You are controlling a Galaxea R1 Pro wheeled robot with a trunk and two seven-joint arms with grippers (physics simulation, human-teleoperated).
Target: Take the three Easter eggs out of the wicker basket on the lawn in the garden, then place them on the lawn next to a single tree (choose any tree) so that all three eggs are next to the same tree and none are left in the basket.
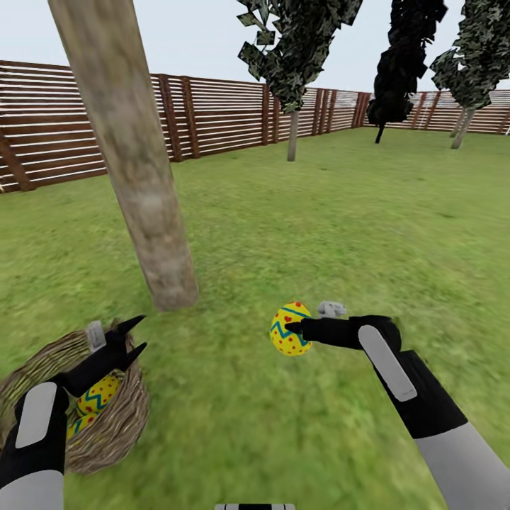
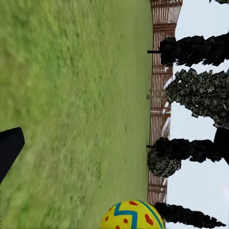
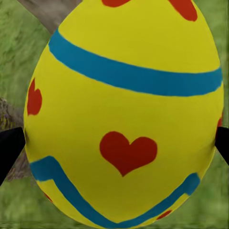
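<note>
Head view, right gripper (image 1: 292, 330) clamped on an Easter egg (image 1: 289, 329) above the lawn (image 1: 340, 234) near the tree (image 1: 134, 156), left gripper (image 1: 134, 336) spread apart over the wicker basket (image 1: 117, 425) holding two eggs (image 1: 98, 397), left wrist view, egg (image 2: 133, 215) over grass, right wrist view, egg (image 3: 124, 109) between fingertips (image 3: 9, 148).

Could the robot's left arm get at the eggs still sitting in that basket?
Probably yes. The left gripper hangs open right above the wicker basket, and the eggs lie uncovered beneath it, nothing between. The right gripper is off to the side with its own egg.
</note>
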